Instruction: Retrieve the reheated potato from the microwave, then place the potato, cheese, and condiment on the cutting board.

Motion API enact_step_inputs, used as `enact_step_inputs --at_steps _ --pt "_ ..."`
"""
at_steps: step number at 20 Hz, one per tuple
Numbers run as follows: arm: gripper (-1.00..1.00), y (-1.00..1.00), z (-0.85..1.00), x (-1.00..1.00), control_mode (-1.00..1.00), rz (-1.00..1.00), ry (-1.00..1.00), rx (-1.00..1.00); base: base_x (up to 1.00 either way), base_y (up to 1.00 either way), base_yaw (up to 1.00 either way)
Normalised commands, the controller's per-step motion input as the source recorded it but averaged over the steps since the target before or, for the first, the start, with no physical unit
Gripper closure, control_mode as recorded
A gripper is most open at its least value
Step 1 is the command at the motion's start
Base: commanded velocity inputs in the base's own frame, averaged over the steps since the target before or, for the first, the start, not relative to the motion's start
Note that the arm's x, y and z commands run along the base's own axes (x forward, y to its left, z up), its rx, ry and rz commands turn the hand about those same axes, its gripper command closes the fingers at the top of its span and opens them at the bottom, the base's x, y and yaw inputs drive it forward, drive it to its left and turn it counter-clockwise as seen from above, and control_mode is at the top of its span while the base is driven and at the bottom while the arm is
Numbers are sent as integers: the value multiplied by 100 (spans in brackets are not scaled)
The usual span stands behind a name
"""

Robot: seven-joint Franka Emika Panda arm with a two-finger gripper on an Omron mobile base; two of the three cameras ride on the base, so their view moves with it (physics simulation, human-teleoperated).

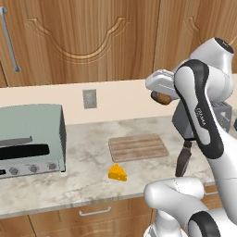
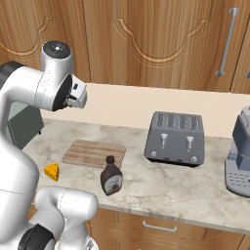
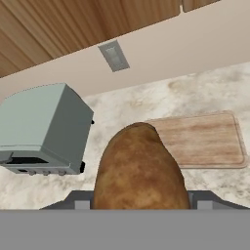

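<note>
A: Item one, potato [image 3: 139,168]?
B: Brown, oval, dull skin. Pinched between the fingers of the gripper [image 1: 159,98], carried high above the counter [image 1: 88,173]. In the hand view, large in the foreground, cutting board [image 3: 202,139] beyond and to its right, toaster oven [image 3: 41,127] to its left.

A: Fingers?
B: Closed on the potato, one at each flank; tips themselves mostly hidden behind it.

A: Item two, cutting board?
B: Flat, light wood, grooved lengthwise, rounded corners. Lying on the counter between the toaster oven and the toaster [image 2: 176,138]. Bare on top.

A: Item three, cheese [image 1: 117,173]?
B: Yellow-orange wedge with holes. On the counter just in front of the board, near its left corner in the left base view, apart from it.

A: Item four, condiment [image 2: 111,177]?
B: Dark bottle, narrow neck, dark cap, pale label. Upright on the counter, just off the board's front right corner in the right base view.

A: Remaining stock?
B: Pale green-grey toaster oven at the left end of the counter, small knobs along its front. Grey four-slot toaster to the right of the board. Grey appliance [image 2: 239,156] at the far right, kind not clear. Wall outlet [image 1: 90,98] on the backsplash above the gap between the toaster oven and the board. Wooden cabinets [image 1: 88,37] overhead, drawer handle [image 1: 95,212] below the counter edge.
</note>
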Motion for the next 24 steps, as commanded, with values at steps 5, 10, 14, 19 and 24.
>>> enact_step_inputs --at_steps 5,10,14,19,24 --pt "100 0 0 0 100 0 0 0 0 0 0" --pt "100 0 0 0 -100 0 0 0 0 0 0" --pt "100 0 0 0 -100 0 0 0 0 0 0" --pt "100 0 0 0 -100 0 0 0 0 0 0" --pt "100 10 -20 -21 -100 0 7 0 0 0 0"
